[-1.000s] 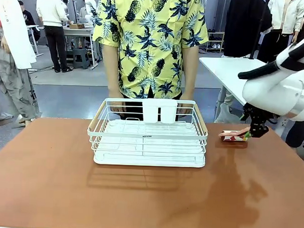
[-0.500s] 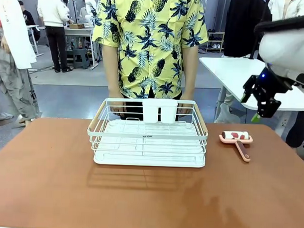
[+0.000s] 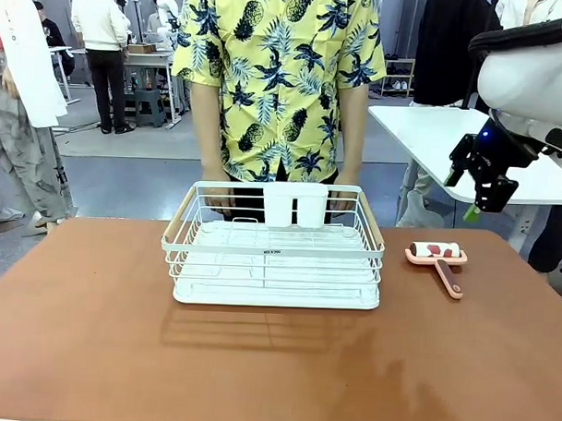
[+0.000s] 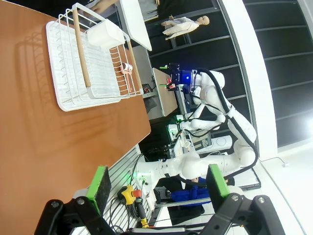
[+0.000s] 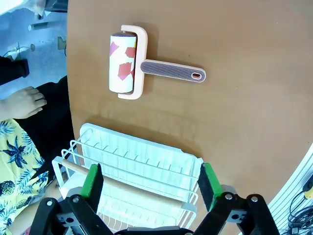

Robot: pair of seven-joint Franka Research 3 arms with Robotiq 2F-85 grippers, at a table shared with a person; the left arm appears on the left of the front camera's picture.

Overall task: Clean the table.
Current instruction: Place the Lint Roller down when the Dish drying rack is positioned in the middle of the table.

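Now your right gripper hangs wide open and empty above the table, having let go of the lint roller. It lies beside the dish rack, so that step looks finished. Your left gripper is open too, holding nothing.

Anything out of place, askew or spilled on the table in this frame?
Nothing spilled. The lint roller lies flat on the table right of the dish rack, its roll stuck with red and tan scraps; the rack sits square.
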